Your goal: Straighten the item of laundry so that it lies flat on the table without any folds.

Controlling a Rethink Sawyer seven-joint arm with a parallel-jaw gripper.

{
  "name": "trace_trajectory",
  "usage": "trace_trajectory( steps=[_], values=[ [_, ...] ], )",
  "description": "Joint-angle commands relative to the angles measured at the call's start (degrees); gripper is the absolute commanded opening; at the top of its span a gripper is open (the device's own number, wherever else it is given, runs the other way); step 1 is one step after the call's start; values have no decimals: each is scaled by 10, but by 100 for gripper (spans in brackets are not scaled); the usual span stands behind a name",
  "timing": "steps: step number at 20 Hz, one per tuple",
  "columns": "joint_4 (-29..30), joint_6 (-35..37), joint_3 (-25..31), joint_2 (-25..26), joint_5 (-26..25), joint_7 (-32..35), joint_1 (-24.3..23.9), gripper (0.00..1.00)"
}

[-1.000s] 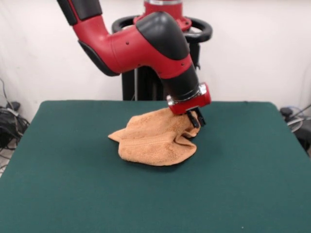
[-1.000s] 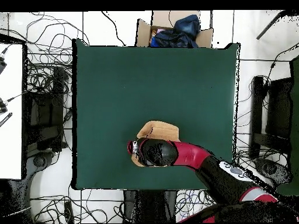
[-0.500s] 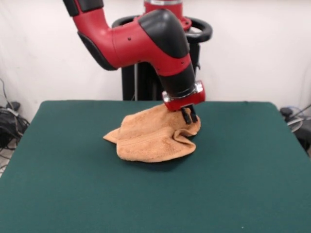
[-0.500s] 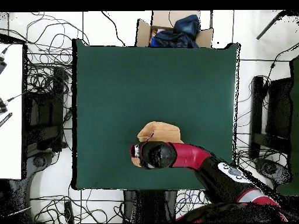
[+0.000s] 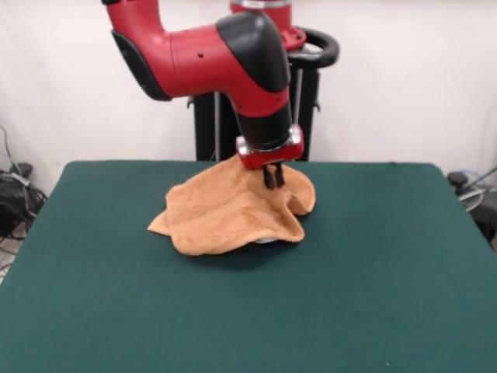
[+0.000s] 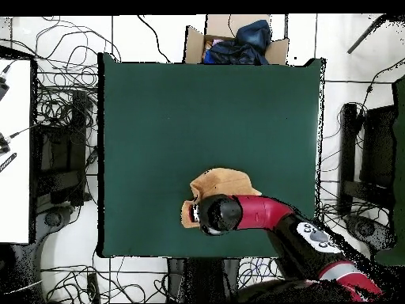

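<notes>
The orange-tan towel (image 5: 225,208) lies bunched and folded on the green table (image 5: 388,264), near its far middle, with one part raised. My gripper (image 5: 272,180) stands on the towel's upper right part, its fingers (image 5: 268,178) shut on a pinch of cloth. In the overhead view the towel (image 6: 224,182) shows near the table's (image 6: 158,119) bottom edge. The arm's wrist (image 6: 215,214) covers its lower part and hides the gripper.
The robot's pedestal (image 5: 233,124) stands behind the table's far edge. A cardboard box with dark blue cloth (image 6: 237,41) sits beyond the table's top edge in the overhead view. Cables (image 6: 67,103) lie on the floor around the table.
The gripper has moved left in the front view and stayed at about the same height, pulling the towel with it. The towel has shifted left and spread wider.
</notes>
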Motion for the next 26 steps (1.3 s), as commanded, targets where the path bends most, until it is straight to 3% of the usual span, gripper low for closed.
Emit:
trace_trajectory(
  steps=[1,6,14,17,20,26],
  values=[
    [-88,76,-57,2,-55,-7,20,0],
    [-107,93,-70,7,-81,-13,25,0],
    [-100,76,-58,8,-79,1,20,0],
    [-79,58,-38,12,-48,14,6,0],
    [-35,39,7,21,17,43,-22,0],
    [5,0,51,38,75,63,-43,0]
  ],
)
